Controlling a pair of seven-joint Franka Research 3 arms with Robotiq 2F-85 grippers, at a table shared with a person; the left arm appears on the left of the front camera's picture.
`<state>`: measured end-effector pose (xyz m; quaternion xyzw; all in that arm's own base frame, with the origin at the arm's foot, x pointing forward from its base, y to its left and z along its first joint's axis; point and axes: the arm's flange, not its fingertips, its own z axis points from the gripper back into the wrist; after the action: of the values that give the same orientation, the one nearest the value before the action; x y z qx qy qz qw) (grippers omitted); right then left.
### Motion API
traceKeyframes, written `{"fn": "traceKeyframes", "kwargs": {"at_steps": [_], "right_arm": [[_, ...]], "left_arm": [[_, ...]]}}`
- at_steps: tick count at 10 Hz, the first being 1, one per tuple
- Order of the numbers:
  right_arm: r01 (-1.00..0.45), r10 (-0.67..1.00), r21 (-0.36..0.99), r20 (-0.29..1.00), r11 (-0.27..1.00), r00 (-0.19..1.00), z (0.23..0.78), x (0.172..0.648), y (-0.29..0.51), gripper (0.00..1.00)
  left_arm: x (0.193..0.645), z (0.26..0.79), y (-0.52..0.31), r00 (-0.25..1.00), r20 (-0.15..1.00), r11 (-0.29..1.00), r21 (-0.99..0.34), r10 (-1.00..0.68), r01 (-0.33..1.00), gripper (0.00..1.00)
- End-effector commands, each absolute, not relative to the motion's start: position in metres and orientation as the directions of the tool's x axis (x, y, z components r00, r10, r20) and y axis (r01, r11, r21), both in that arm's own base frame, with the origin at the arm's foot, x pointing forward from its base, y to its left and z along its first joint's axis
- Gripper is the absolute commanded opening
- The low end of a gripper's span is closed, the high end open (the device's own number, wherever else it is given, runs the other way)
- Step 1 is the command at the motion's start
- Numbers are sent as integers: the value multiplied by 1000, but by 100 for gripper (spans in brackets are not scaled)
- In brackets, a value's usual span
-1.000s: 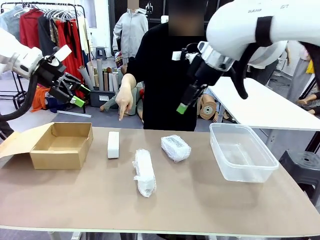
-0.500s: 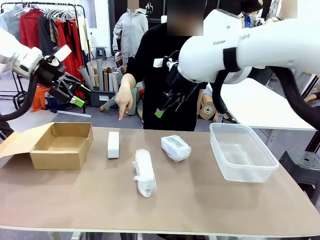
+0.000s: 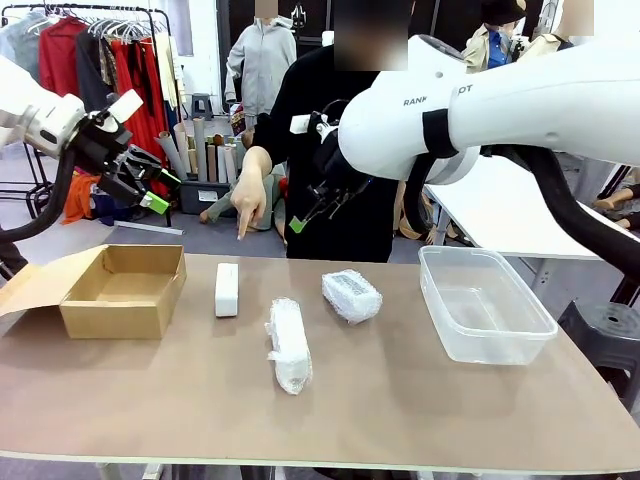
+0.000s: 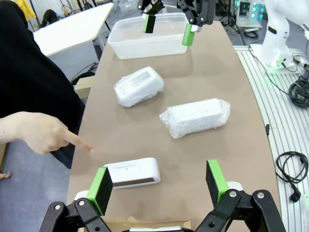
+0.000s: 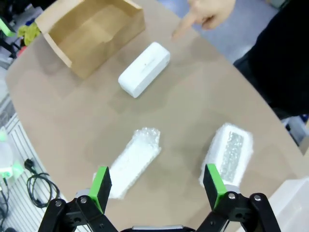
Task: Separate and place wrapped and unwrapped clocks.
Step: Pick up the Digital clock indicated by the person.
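We hold left fingers (image 4: 102,184) and right fingers (image 5: 213,180) apart, empty. Right of the open brown cardboard box (image 3: 125,290) lie the bare white rounded block (image 3: 227,289), long film-wrapped bundle (image 3: 288,345), squat film-wrapped bundle (image 3: 351,295).

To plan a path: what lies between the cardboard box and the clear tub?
Front view: the bare white clock, the long wrapped clock, the squat wrapped clock.

box (image 3: 122,290) far left | bare clock (image 3: 227,289) just right of it | long wrapped clock (image 3: 288,344) mid, closer to front | squat wrapped clock (image 3: 351,295) behind-right | tub (image 3: 485,303) far right
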<state>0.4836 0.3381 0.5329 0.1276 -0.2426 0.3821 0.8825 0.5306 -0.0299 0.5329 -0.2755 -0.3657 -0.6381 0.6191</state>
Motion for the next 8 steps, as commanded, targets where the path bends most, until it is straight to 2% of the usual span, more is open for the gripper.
{"fn": "traceKeyframes", "kwargs": {"at_steps": [1,4,8], "right_arm": [[-694,590,48,486,719,645,530,481,339,100],[-711,597,54,499,702,628,528,483,338,100],[-452,395,59,395,890,829,530,472,402,100]], "left_arm": [[529,534,-30,-82,804,36,128,-589,991,100],[529,534,-30,-82,804,36,128,-589,991,100],[529,534,-30,-82,804,36,128,-589,991,100]]}}
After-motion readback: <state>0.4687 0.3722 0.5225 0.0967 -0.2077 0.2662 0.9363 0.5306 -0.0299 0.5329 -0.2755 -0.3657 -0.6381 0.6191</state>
